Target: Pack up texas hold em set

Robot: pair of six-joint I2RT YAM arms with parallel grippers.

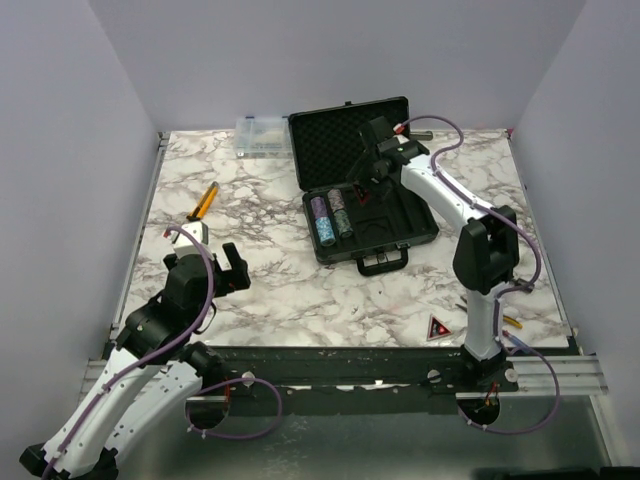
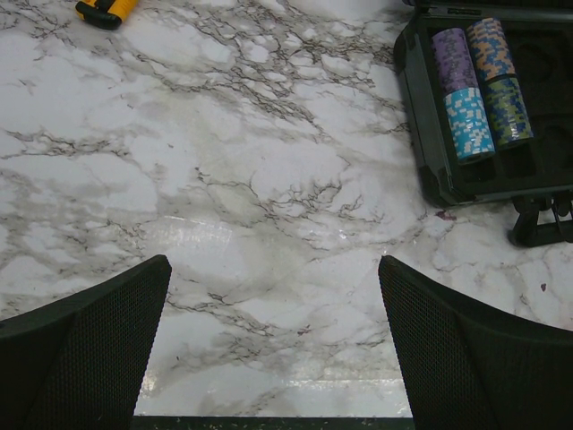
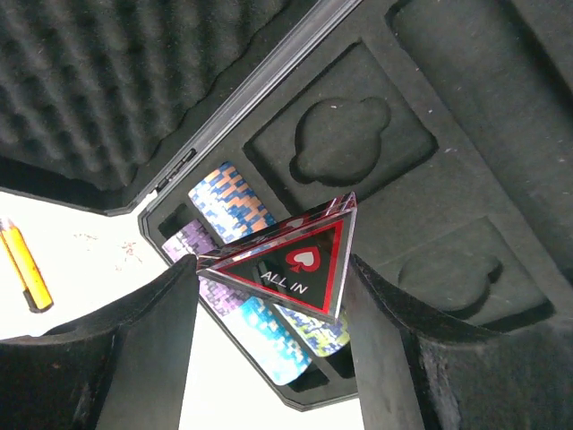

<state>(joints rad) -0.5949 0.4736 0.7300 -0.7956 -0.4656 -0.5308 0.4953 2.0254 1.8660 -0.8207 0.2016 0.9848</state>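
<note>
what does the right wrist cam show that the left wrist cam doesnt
Only the right wrist view: the right end effector holding the red-black ALL IN triangle, the egg-crate foam lid and the empty shaped recesses in the tray. Only the left wrist view: the left end effector open above the bare marble table, and the carry handle. Both: the black case with the chip stacks in its slots.

Marble-patterned tabletop (image 1: 260, 290), white with grey veining, extends beneath and ahead of the left fingers (image 2: 81, 349). Plain pale walls (image 1: 300, 50) beyond. Lighting even.
</note>
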